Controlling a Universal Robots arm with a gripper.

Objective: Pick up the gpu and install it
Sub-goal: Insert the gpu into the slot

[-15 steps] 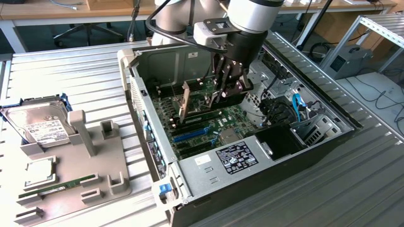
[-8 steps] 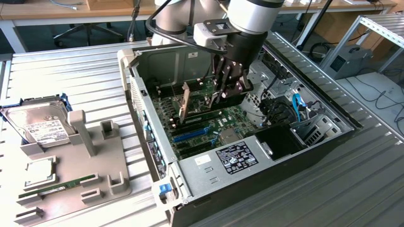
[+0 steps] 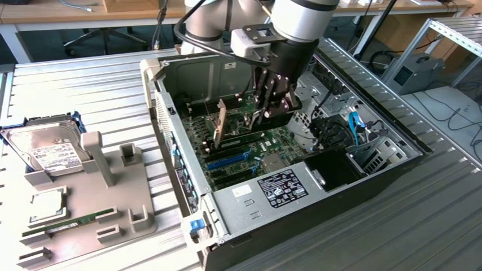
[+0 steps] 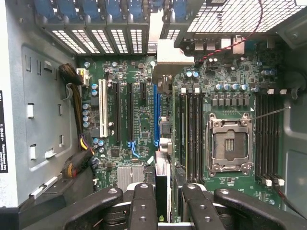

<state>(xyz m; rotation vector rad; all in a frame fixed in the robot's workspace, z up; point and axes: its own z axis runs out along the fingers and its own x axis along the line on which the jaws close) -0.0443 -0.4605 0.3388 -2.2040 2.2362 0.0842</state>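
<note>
Clamped on the top edge of the gpu [image 3: 220, 125], the fingers [image 4: 144, 203] of the gripper [image 3: 272, 107] are seen inside the open computer case [image 3: 226, 217], which lies on its side on the ribbed metal worktop [image 3: 90, 90]. The card is held upright on its edge above the motherboard [image 3: 249, 149], in line with the expansion slots [image 4: 130, 115] near the rear wall of the case, and its silver end bracket [image 4: 165, 52] is seen against the perforated slot covers in the wrist view. Whether the card's lower edge is already seated in the blue slot [image 4: 156, 115] cannot be told. An empty processor socket [image 4: 229, 143] and rows of memory slots are seen beside the card. Outside the case, toward the exterior view's left edge of the worktop, a grey holder tray [image 3: 113, 214] is placed, with a silver hard drive [image 3: 47, 148] at its far end, a square processor [image 3: 47, 206] in the middle, and a narrow green memory stick [image 3: 71, 221] near the front edge. The arm [image 3: 301, 20] is seen reaching down into the case from above.
</note>
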